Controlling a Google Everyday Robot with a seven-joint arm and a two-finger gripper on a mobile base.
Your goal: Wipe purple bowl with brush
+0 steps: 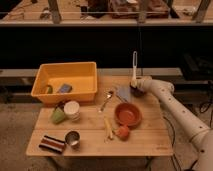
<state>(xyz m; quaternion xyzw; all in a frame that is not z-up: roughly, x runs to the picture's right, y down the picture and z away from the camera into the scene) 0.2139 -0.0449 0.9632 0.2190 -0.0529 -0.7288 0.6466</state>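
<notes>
The purple bowl (138, 93) sits at the back right of the wooden table (150, 140), mostly hidden under my gripper. My gripper (135, 86) is over the bowl, shut on the brush (134, 64). The brush's pale handle stands upright above the gripper. Its head points down into the bowl and is hidden. My white arm (172, 105) reaches in from the right.
An orange-red bowl (128, 114) lies just in front of the purple bowl. A grey cloth (123, 93), a metal spoon (106, 100), a yellow stick (108, 126) and a metal cup (73, 138) are nearby. A yellow bin (65, 80) is at the back left, with cups (67, 112) in front of it.
</notes>
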